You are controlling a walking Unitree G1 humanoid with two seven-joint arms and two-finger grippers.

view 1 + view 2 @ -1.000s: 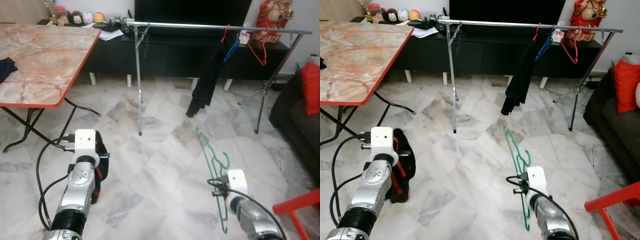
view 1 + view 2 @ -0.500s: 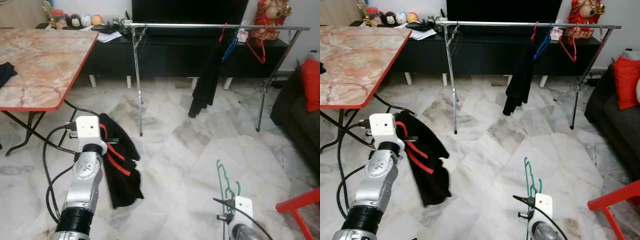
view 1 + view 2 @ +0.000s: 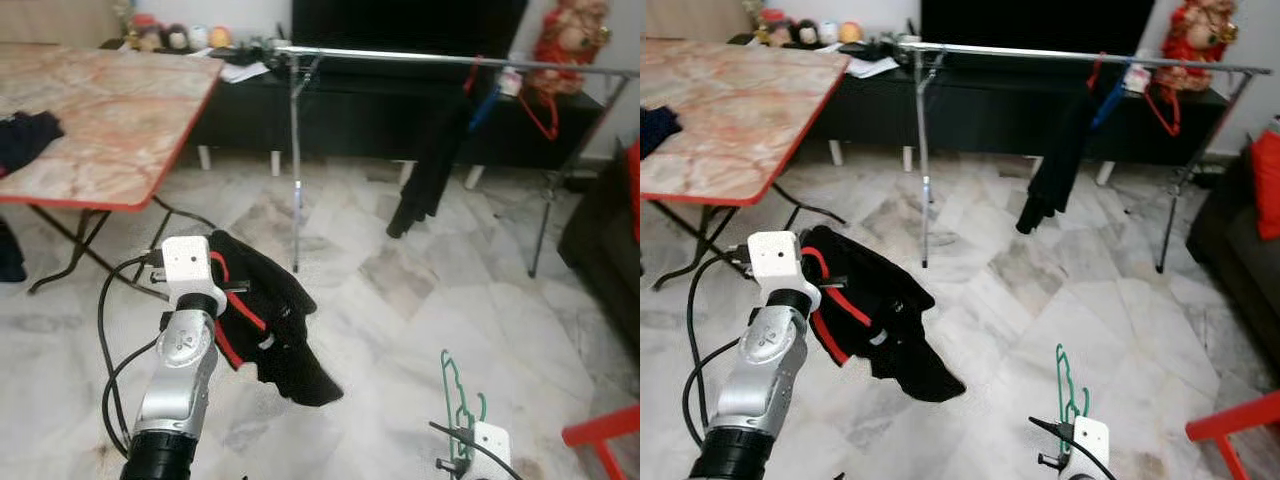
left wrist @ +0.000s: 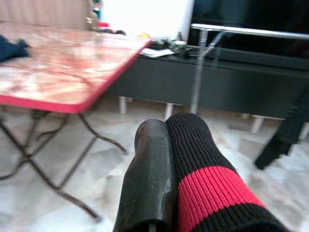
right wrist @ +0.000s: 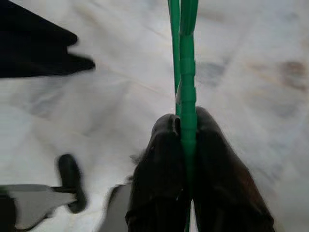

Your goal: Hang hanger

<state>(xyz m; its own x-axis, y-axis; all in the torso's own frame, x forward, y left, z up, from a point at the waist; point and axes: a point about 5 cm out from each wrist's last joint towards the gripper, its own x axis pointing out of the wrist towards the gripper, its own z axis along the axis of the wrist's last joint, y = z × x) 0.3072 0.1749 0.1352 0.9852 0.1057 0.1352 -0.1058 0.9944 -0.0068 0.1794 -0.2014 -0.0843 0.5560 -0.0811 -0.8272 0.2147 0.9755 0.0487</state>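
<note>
My right gripper is shut on a green plastic hanger, low at the front right. The hanger stands upright above the marble floor, its hook toward me. My left gripper is shut on a black knit garment with red stripes, which drapes from the fingers and hangs down to the right. Ahead stands a metal clothes rack with a dark garment, a blue hanger and a red hanger on its rail.
A marble-topped folding table with a red rim stands on the left, dark cloth on it. A black TV cabinet runs behind the rack. A dark sofa and a red chair are on the right.
My left arm has raised the black and red garment, which now swings out to the right. My right arm has dropped lower in view with the hanger. The camera has shifted.
</note>
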